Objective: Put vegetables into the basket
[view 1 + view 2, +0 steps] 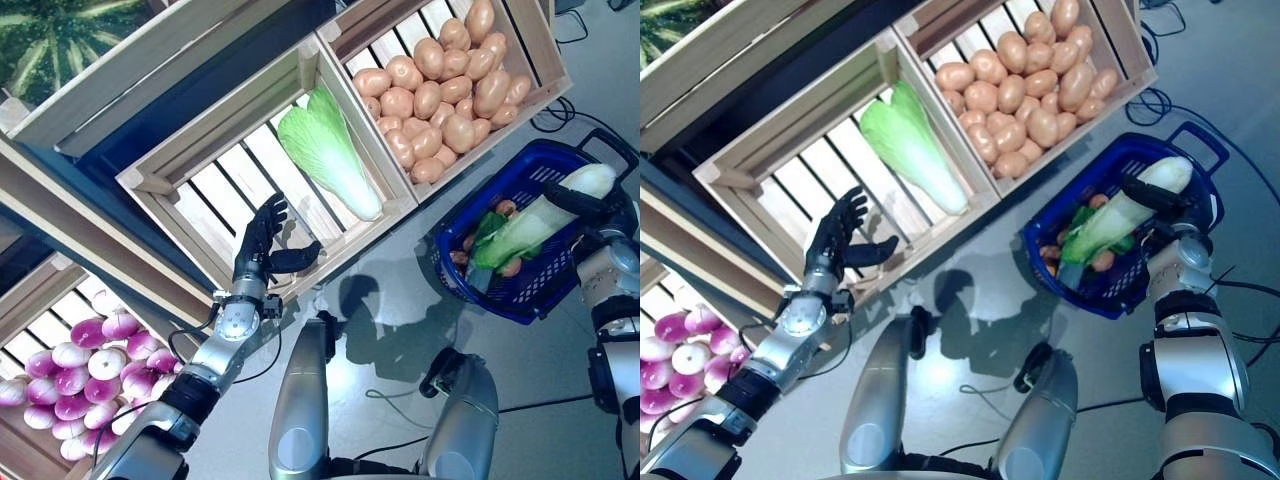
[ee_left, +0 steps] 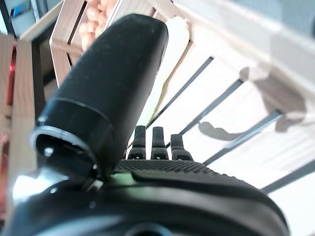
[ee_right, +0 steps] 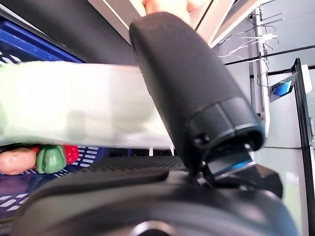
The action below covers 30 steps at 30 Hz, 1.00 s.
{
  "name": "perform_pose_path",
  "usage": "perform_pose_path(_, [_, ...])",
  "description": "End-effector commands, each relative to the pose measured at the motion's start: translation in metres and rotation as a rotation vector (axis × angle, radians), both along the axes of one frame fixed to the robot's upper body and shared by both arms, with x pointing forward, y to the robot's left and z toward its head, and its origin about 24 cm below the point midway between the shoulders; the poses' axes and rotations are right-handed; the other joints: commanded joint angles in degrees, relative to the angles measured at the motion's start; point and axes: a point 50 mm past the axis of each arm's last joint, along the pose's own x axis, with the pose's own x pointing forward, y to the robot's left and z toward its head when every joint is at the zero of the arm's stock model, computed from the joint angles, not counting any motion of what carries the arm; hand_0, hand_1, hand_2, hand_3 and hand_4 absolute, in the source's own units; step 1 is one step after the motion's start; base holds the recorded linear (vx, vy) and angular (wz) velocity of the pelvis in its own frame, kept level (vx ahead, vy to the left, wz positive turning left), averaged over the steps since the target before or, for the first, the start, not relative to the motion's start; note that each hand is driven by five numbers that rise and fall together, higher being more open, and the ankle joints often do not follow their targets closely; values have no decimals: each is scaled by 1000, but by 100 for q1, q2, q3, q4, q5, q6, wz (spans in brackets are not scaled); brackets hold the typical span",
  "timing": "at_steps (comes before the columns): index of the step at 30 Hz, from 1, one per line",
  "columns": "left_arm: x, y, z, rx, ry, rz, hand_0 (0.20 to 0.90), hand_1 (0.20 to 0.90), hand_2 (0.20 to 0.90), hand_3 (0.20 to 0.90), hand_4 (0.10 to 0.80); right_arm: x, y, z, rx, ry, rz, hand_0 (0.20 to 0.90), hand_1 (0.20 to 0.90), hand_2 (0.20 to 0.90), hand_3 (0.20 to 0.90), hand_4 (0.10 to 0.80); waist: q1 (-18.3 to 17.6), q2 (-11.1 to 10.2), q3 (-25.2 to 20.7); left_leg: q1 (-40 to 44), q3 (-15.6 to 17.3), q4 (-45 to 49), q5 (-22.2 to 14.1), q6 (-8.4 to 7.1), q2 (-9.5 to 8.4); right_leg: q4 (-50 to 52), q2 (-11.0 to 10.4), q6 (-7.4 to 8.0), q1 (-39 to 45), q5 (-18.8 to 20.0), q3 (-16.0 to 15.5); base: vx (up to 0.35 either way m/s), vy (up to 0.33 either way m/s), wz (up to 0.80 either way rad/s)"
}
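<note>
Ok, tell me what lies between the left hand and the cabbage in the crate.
Only bare crate slats, seen in the left eye view, separate the open left hand from the cabbage.

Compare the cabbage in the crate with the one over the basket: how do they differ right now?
The crate cabbage lies loose on the slats of the wooden crate, untouched; the left hand hovers open nearby. The basket cabbage is gripped at its white stalk end by the right hand, leafy end down in the blue basket. The crate one looks broader; the held one has pale green leaves too. Both are long leafy cabbages.
</note>
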Motion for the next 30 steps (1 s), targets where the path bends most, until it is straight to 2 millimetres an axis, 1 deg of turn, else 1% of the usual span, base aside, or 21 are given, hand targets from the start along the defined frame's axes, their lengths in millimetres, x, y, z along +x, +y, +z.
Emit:
perform_pose_path(1, [15,13,66,113,-289,54,900,900,900,900,800,0,-15,61,-34,-223,-11,900,900,900,900,800,-31,-11,-56,350,-37,12,-408,-171,256,63,151,-310,138,180,203,22,16,-8])
perform_pose_path(2, [17,16,69,145,-291,77,900,900,900,900,800,0,-15,61,-40,-227,-16,900,900,900,900,800,-51,-14,-61,354,-32,2,-395,-176,270,63,164,-310,128,184,221,-53,25,-6])
perform_pose_path(3, [18,18,70,158,-294,88,900,900,900,900,800,0,-15,61,-41,-231,-18,900,900,900,900,800,-59,-14,-55,314,5,-65,-239,-132,273,-4,155,-374,87,320,184,-50,30,-3])
perform_pose_path(4, [19,21,73,177,-300,105,900,900,900,900,800,0,-14,62,-43,-236,-20,900,900,900,900,800,-70,-15,-57,320,6,-68,-236,-141,280,9,158,-366,76,320,197,0,0,0])
perform_pose_path(5, [22,29,78,223,-316,148,900,900,900,900,800,0,-14,62,-44,-240,-18,900,900,900,900,800,-91,-16,-76,370,-12,-18,-387,-199,300,77,172,-286,100,183,257,0,0,0])
perform_pose_path(6, [23,30,81,239,-323,157,900,900,900,900,800,0,-14,63,-45,-242,-16,900,900,900,900,800,-97,-17,-61,327,20,-77,-234,-160,301,12,162,-348,58,319,222,90,14,-3])
perform_pose_path(7, [25,35,86,284,-340,187,900,900,900,900,800,1,-12,63,-51,-241,-3,900,900,900,900,800,-116,-19,-73,377,-6,-21,-385,-213,319,91,173,-281,78,180,281,-65,32,-4])
perform_pose_path(8, [25,39,89,313,-352,205,900,900,900,900,800,2,-10,64,-56,-242,6,900,900,900,900,800,-133,-17,-67,332,30,-84,-231,-176,330,29,167,-342,27,314,256,12,33,-5])
perform_pose_path(9, [26,43,93,359,-368,232,900,900,900,900,800,3,-9,64,-61,-244,19,900,900,900,900,800,-149,-16,-76,333,38,-92,-228,-181,342,30,173,-342,14,313,270,-60,48,-3])
perform_pose_path(10, [27,49,98,415,-384,266,900,900,900,900,800,4,-7,65,-70,-245,39,900,900,900,900,800,-169,-18,-87,352,50,-118,-219,-194,355,20,180,-338,17,314,281,90,32,-1])
perform_pose_path(11, [28,53,101,440,-386,282,900,900,900,900,800,5,-6,65,-77,-243,51,900,900,900,900,800,-176,-19,-105,407,24,-69,-367,-247,365,84,190,-272,55,179,326,94,40,-2])
perform_pose_path(12, [29,62,107,529,-411,349,900,900,900,900,800,6,-3,68,-89,-250,74,900,900,900,900,800,-202,-25,-116,427,47,-107,-352,-264,380,61,201,-267,51,183,348,16,35,-5])
perform_pose_path(14, [28,71,115,660,-452,413,900,900,900,900,800,6,-3,69,-96,-262,88,900,900,900,900,800,-229,-29,-121,414,104,-196,-192,-229,407,-22,192,-327,20,325,316,-53,40,-6])
perform_pose_path(17, [27,85,132,1050,-564,527,900,900,900,900,800,6,-1,68,-95,-275,120,900,900,900,900,800,-286,-37,-170,429,140,-230,-188,-266,471,-36,194,-313,-3,318,357,29,35,-7])
perform_pose_path(19, [28,91,137,1246,-605,540,900,900,900,900,800,8,2,68,-98,-270,141,900,900,900,900,800,-334,-30,-186,419,161,-239,-187,-294,511,-18,201,-302,-58,316,401,54,55,-8])
perform_pose_path(20, [30,92,137,1344,-607,529,900,900,900,900,800,8,3,67,-98,-262,148,900,900,900,900,800,-361,-26,-195,456,143,-161,-353,-349,533,70,214,-237,-41,164,467,4,68,-10])
perform_pose_path(21, [32,94,139,1409,-597,524,900,900,900,900,800,9,3,68,-96,-263,152,900,900,900,900,800,-386,-24,-186,391,185,-230,-185,-312,542,-8,215,-297,-113,320,451,67,89,-12])
perform_pose_path(22, [35,100,137,1502,-566,515,900,900,900,900,800,10,4,69,-91,-261,164,900,900,900,900,800,-442,-14,-193,399,173,-141,-356,-377,569,90,225,-221,-136,167,533,-19,108,-16])
perform_pose_path(23, [38,104,137,1558,-539,507,900,900,900,900,800,11,4,70,-92,-258,172,900,900,900,900,800,-478,-4,-190,376,197,-139,-359,-384,587,100,222,-213,-177,163,554,55,94,-12])
perform_pose_path(26, [46,108,136,1682,-471,488,900,900,900,900,800,13,6,75,-110,-248,179,900,900,900,900,800,-573,12,-170,293,238,-90,-370,-410,622,142,232,-190,-317,174,638,-24,94,-10])
perform_pose_path(30, [52,107,140,1756,-466,467,900,900,900,900,800,16,8,79,-107,-244,191,900,900,900,900,800,-677,19,-149,191,275,-48,-388,-435,657,154,250,-162,-449,180,720,-25,80,-9])
